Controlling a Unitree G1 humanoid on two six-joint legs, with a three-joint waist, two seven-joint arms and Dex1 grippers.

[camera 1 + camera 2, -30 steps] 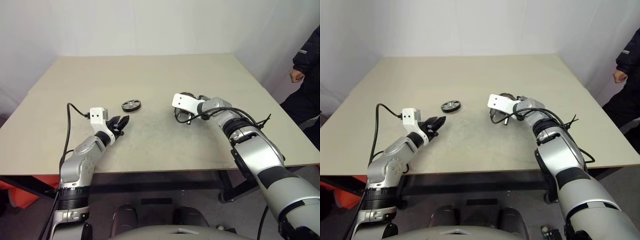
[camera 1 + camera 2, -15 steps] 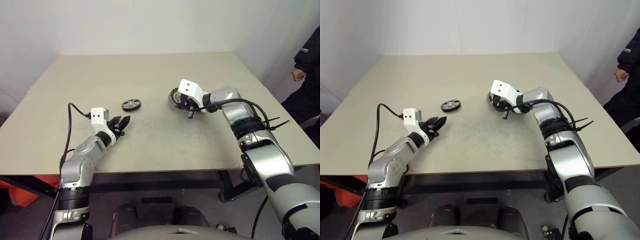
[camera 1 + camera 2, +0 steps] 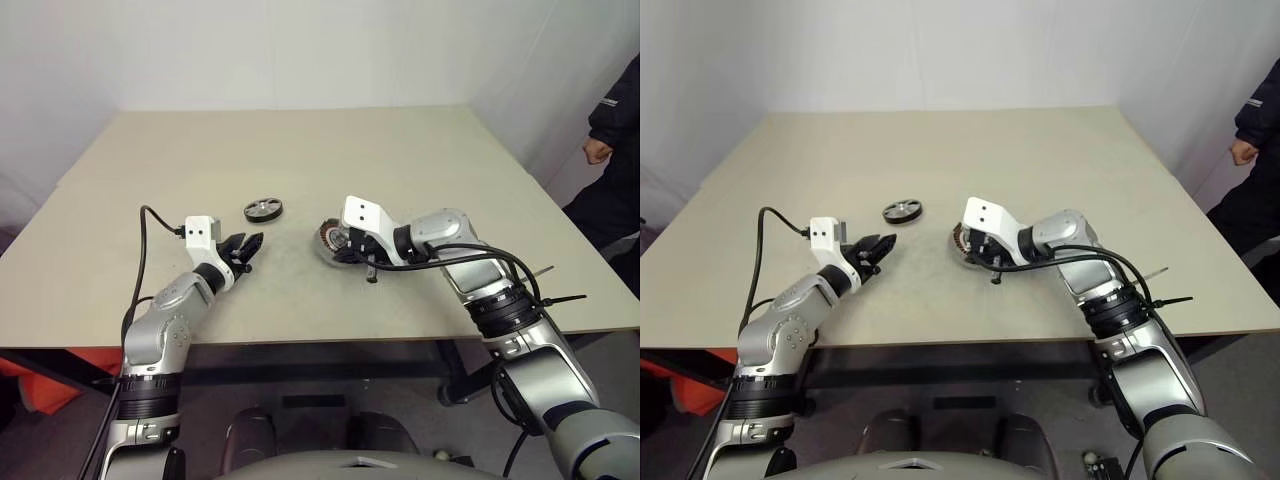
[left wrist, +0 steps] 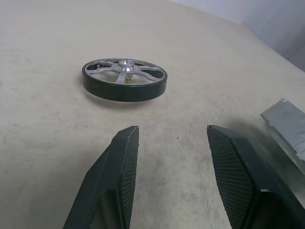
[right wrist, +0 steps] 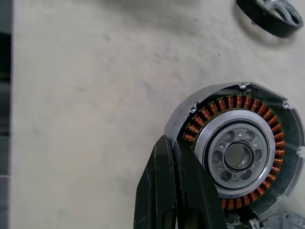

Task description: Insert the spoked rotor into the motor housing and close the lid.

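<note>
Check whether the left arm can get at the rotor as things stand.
Probably yes: the open left end effector points at the rotor, which lies flat ahead with bare table between them.

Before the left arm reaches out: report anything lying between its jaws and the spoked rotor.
Nothing visible. Only bare beige table lies between the open left gripper and the black-rimmed, silver-spoked rotor, which lies flat ahead of it.

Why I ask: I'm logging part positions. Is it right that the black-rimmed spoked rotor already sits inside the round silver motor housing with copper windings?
No. The black-rimmed spoked rotor lies on the beige table, apart from the round silver motor housing, whose centre is empty in the right wrist view.
</note>
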